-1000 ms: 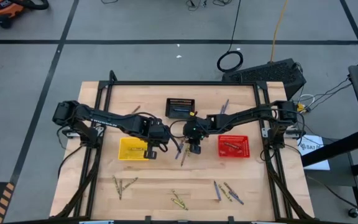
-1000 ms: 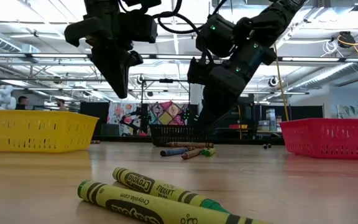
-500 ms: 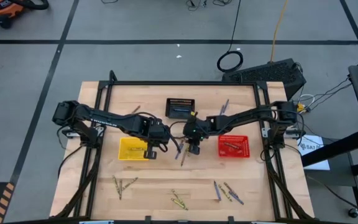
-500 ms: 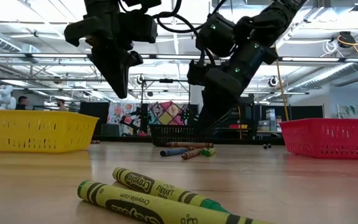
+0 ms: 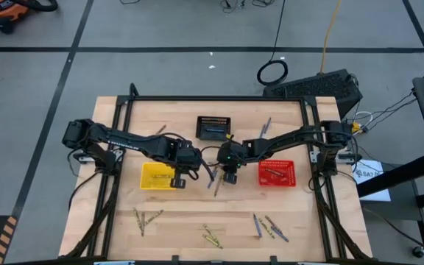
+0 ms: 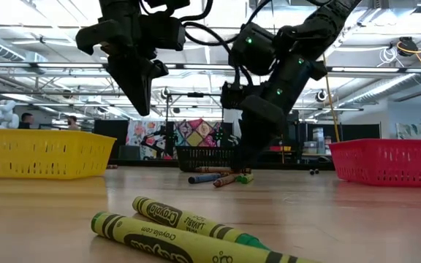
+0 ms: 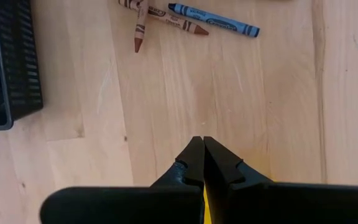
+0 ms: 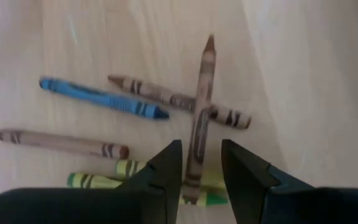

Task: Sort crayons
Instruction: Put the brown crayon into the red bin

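Several crayons lie in a small heap [image 5: 213, 177] at the table's middle. In the right wrist view one brown crayon [image 8: 199, 134] lies across another brown one [image 8: 179, 101], beside a blue one [image 8: 104, 98] and yellow-green ones [image 8: 104, 180]. My right gripper [image 8: 201, 144] is open above this heap [image 6: 221, 177]. Its fingers stand on either side of the upper brown crayon and touch nothing. My left gripper [image 5: 177, 181] is shut and hangs above the right edge of the yellow basket [image 5: 155, 175]. It also shows in the left wrist view [image 7: 202, 142].
The red basket [image 5: 277, 173] is at the right with a crayon in it, and the black basket [image 5: 213, 126] is at the far middle. More crayons lie near the front edge [image 5: 144, 217], [image 5: 212, 235], [image 5: 269, 227] and at the far side [image 5: 265, 126]. Two yellow-green crayons [image 6: 188, 234] lie close to the low camera.
My right gripper has gone down toward the heap of crayons at the table's middle, staying open. My left arm has kept still.
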{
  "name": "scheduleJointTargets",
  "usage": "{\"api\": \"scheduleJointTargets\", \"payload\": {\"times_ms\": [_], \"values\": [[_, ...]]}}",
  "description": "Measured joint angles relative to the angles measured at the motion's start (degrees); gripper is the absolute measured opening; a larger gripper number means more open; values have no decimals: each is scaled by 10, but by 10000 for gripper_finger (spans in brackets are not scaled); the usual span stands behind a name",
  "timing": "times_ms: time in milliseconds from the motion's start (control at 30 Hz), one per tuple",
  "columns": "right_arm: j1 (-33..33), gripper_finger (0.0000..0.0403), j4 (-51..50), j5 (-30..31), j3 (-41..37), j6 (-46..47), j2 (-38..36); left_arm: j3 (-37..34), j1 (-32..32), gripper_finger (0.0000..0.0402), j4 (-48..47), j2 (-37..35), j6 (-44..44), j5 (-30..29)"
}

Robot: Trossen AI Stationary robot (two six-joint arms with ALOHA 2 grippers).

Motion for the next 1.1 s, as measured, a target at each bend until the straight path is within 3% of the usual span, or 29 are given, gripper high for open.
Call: {"api": "scheduleJointTargets", "payload": {"times_ms": [300, 600, 900, 1100], "values": [[5, 95, 11, 0, 1, 0, 19, 0, 0, 2, -1, 0, 0, 0], [4, 9, 9, 2, 1, -11, 18, 0, 0, 2, -1, 0, 0, 0], [2, 7, 8, -27, 0, -11, 14, 0, 0, 2, 0, 0, 0, -1], [3, 4, -12, -36, -2, -10, -30, 0, 0, 2, 0, 0, 0, -1]]}}
